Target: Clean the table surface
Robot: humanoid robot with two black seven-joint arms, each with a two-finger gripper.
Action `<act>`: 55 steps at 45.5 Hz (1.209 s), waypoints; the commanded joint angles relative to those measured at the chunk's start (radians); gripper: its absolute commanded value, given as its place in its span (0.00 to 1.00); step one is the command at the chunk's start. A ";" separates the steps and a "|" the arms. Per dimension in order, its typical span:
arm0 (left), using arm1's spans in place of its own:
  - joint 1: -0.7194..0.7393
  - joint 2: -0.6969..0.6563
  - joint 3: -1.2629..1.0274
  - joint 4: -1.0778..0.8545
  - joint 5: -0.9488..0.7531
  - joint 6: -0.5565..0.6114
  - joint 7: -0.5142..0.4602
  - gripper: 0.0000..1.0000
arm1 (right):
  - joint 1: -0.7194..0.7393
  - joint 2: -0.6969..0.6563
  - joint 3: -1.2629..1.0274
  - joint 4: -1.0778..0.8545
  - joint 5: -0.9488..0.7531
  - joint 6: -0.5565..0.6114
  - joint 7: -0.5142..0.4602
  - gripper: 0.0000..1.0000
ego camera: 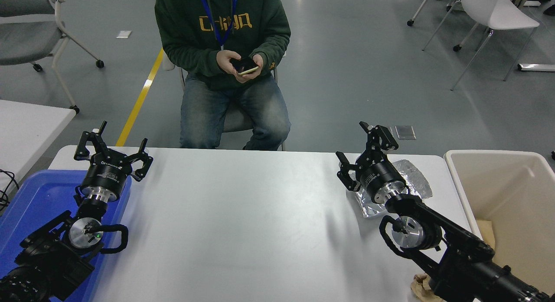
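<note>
Above the far right part of the worktop [243,215], the right gripper [366,152] hovers with its jaws spread wide and holding nothing, directly over a crumpled sheet of silver foil [412,178] that lies flat on the white surface. The spread jaws and the position over the foil suggest an approach to pick it up, foil being litter that the cleaning task would remove. A beige bin [503,198] stands just beside the worktop's right end, probably placed there to receive such litter. One crumpled wad of brown paper [419,287] lies at the near right edge, partly hidden by the right arm. The left gripper [113,152], jaws likewise apart and empty, is parked at the lower left over a blue tray [39,198]. The task's surface, a large white tabletop, fills the lower half of the view and carries two visible pieces of litter: one foil, one paper. Also counted: two grippers, one bin, one tray. Beyond the far edge sits one person [225,42], both hands on a phone [245,66], well apart from the robot.
</note>
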 commanded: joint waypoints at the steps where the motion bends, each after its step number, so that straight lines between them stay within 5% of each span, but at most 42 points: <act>1: 0.000 0.000 0.000 0.000 0.000 0.000 0.000 1.00 | 0.004 0.007 0.001 -0.013 -0.007 -0.001 0.000 1.00; 22: 0.000 0.000 0.000 0.000 0.000 -0.001 0.000 1.00 | 0.083 -0.119 -0.301 -0.045 -0.218 -0.175 -0.031 1.00; 55: 0.000 0.000 0.000 0.000 0.000 -0.001 0.000 1.00 | 0.336 -0.472 -0.745 0.099 -0.209 -0.149 -0.227 1.00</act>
